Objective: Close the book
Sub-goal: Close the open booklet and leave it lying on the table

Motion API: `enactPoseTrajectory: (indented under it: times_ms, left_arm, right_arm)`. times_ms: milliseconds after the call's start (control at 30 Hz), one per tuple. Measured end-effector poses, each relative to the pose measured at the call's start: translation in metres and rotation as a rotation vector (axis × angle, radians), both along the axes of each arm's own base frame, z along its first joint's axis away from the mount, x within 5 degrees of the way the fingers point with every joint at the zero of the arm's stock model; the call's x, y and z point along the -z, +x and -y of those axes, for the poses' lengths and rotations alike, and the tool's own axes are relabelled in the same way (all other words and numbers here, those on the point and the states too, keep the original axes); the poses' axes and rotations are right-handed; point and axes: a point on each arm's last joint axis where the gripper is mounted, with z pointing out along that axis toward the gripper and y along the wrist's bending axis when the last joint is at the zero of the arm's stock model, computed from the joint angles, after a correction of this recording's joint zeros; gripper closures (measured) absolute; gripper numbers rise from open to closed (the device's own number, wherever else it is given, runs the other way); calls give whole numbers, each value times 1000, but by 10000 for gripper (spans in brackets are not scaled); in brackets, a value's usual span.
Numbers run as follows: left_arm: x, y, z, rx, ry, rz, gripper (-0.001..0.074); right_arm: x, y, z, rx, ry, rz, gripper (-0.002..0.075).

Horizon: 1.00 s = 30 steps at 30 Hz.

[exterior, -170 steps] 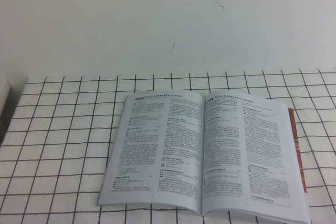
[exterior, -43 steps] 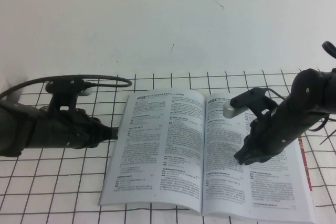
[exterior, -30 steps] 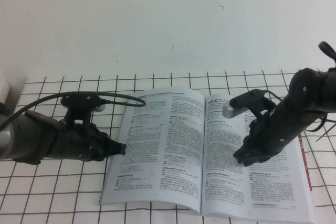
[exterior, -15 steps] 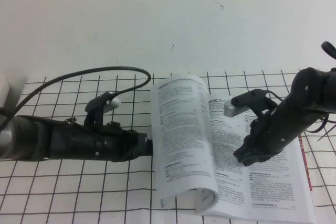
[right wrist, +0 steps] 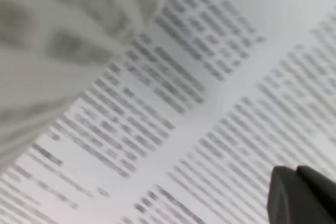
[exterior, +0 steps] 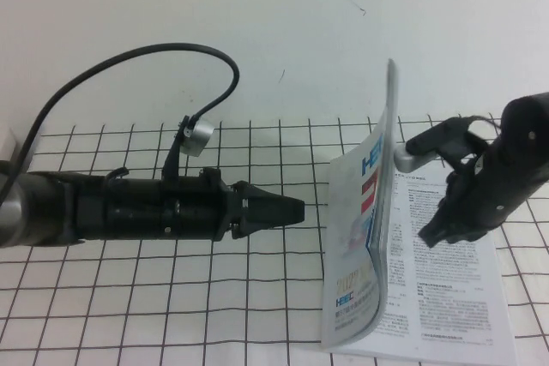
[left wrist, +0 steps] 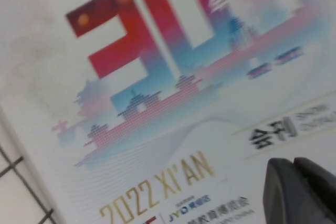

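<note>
**Book (exterior: 446,297) half closed, left half standing**

You will find it at the near right corner of the table (exterior: 103,297). Its left half is raised almost upright, the cover (exterior: 356,220) marked "2022 XI'AN" faces left, and the right-hand page lies flat. The left gripper (exterior: 296,209), fingers pressed together and grasping nothing, points at that cover from near by without touching it. The right gripper (exterior: 429,236), fingers likewise together, is moving tip-down just above the flat page.

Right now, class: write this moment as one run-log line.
book: half closed, left half raised near upright | left end effector: shut, pointing at raised cover | right end effector: shut, moving above right page
</note>
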Motion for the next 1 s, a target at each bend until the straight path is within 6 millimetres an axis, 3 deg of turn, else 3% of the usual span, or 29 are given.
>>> enactPoseTrajectory:
  times_ms: [133,300,467,600,767,1000]
  left_arm:
    - [-18,-3,-2,-24,17,62,738]
    - [-41,-10,-14,-112,254,171,738]
    - [-71,-25,-37,-229,536,279,738]
    - [-99,-44,-57,-300,673,367,738]
    - [-130,-69,-83,-416,770,458,738]
    - [-144,-120,-104,-558,796,610,738]
  right_arm:
    - [-47,-10,20,-2,-136,117,729]
    - [-109,-33,38,24,-184,273,729]
    - [-161,-74,55,58,-143,395,729]
    - [-188,-112,71,72,-120,496,729]
    - [-190,-156,92,93,-139,563,729]
    - [-163,-228,123,180,-93,645,729]
